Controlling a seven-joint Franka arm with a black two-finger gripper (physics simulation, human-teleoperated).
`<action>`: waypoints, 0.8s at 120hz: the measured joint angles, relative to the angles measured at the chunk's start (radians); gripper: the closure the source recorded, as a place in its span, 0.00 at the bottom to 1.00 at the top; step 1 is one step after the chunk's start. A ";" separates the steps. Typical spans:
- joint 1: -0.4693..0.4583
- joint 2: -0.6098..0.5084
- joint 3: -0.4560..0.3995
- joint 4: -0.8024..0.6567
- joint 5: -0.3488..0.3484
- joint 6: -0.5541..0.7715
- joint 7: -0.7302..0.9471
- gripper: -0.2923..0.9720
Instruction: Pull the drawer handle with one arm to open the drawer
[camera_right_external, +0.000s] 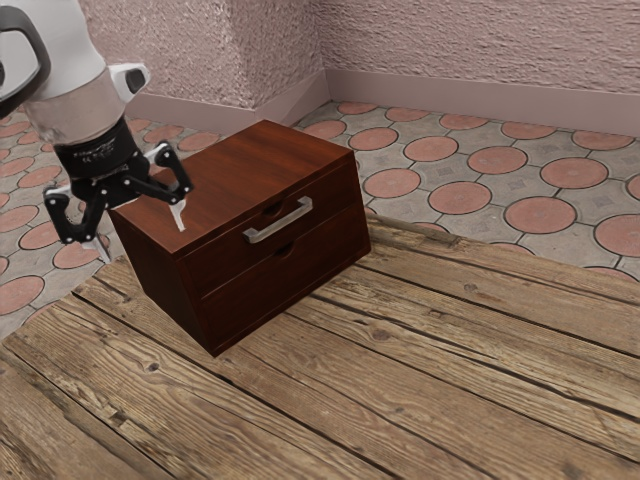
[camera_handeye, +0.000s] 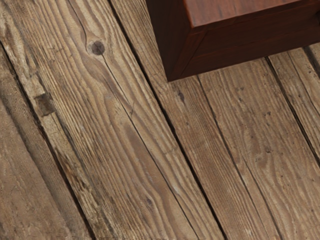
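Our black two-finger pincer (camera_right_external: 141, 236) hangs with fingers spread apart, gripping nothing; just beside it we see the dark red-brown wooden two-drawer cabinet (camera_right_external: 250, 170), both drawers shut, contents hidden; the brushed-metal bar handle (camera_right_external: 278, 220) on the upper drawer (camera_right_external: 220, 258) lies across the cabinet from the pincer, untouched.

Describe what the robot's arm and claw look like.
The arm is white with a pale grey wrist band. The claw is black, with small white lettering on its body, angular linked fingers and white tips. A black curved piece arcs beside the arm.
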 joint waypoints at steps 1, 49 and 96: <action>0.000 0.000 0.000 -0.001 0.000 -0.003 -0.011 0.24; -0.281 0.104 -0.001 0.039 -0.004 -0.050 -0.277 0.23; -0.302 0.510 -0.151 0.230 0.334 0.195 0.196 0.23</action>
